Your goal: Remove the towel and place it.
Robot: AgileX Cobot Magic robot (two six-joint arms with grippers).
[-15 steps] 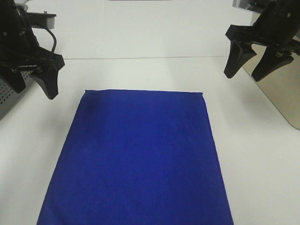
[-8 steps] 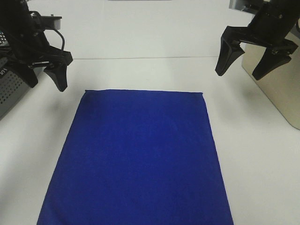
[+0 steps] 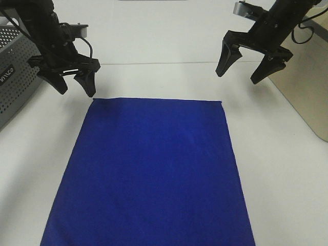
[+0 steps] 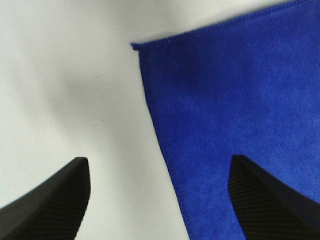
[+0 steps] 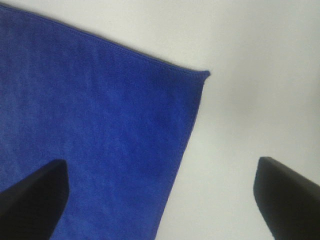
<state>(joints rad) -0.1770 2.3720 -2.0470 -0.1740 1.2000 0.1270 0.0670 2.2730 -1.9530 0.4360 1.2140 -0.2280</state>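
The towel (image 3: 154,169), plain deep blue, lies flat on the white table and runs off the near edge of the exterior view. My left gripper (image 3: 76,88) is open and empty, just above and outside the towel's far left corner (image 4: 136,46). My right gripper (image 3: 239,76) is open and empty, above the table just beyond the towel's far right corner (image 5: 206,74). Both wrist views show black fingertips (image 4: 55,200) (image 5: 285,197) spread wide over a towel (image 4: 235,110) (image 5: 90,130) corner. No white tag shows.
A grey perforated metal box (image 3: 15,72) stands at the left edge behind the left arm. A beige slab (image 3: 307,87) lies at the right edge near the right arm. Bare white table (image 3: 159,77) lies beyond the towel.
Both arms have moved inward toward the towel's far corners. The left gripper came right and the right gripper came left. The towel has not moved.
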